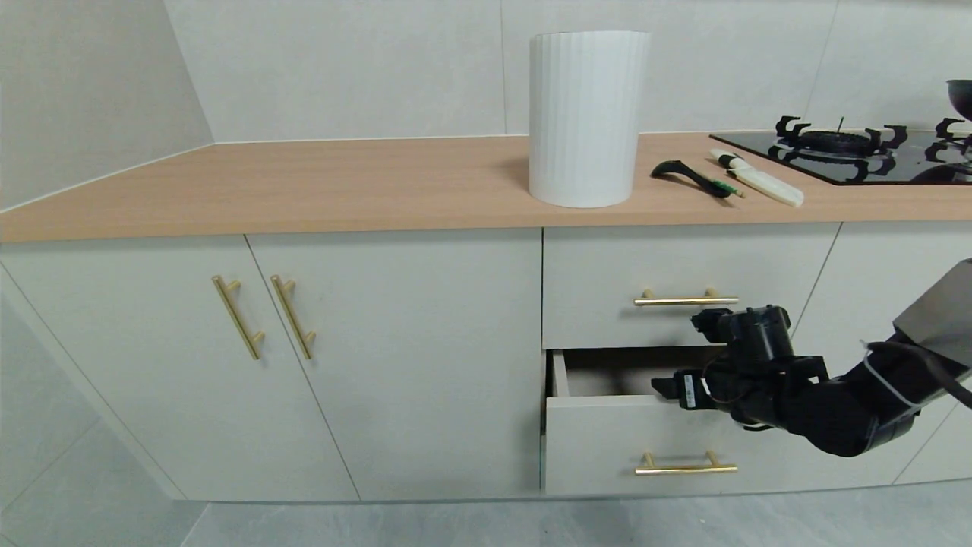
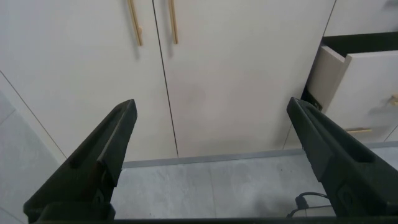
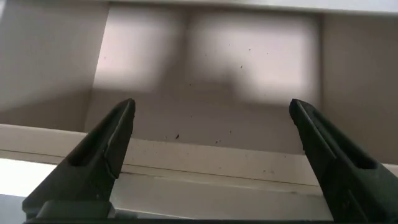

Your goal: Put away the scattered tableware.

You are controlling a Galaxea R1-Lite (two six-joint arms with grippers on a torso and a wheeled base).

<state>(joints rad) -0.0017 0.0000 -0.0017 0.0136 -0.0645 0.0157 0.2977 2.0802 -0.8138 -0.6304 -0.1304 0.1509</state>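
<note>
I hold the right gripper [image 1: 668, 389] level with the top edge of the lower drawer [image 1: 600, 441], which stands partly pulled out of the pale, matte cabinet run. In the right wrist view the gripper [image 3: 211, 106] has its two black, wedge-shaped fingers spread wide with nothing between them, and past them lies the drawer's [image 3: 211, 118] flat, speckled floor. The left gripper [image 2: 210, 109] hangs low before the cabinet doors [image 2: 236, 74], equally wide apart and empty, above grey floor tile [image 2: 205, 186]. The drawer's [image 2: 367, 81] corner shows off to one side.

The tableware lies above on the wood-grain surface [image 1: 304, 182], between a tall, white, ribbed cylindrical container [image 1: 585, 118] and a glossy black glass hob [image 1: 850, 152] with cast pan supports. There is a slim black-handled utensil [image 1: 687, 176] with a curved head, and just beside it a long cream-coloured utensil [image 1: 759, 178] with a dark band near its far end. I cannot tell whether the two touch.

Slender brass bar handles [image 1: 686, 298] run across each drawer front, and two more stand on the doors.
</note>
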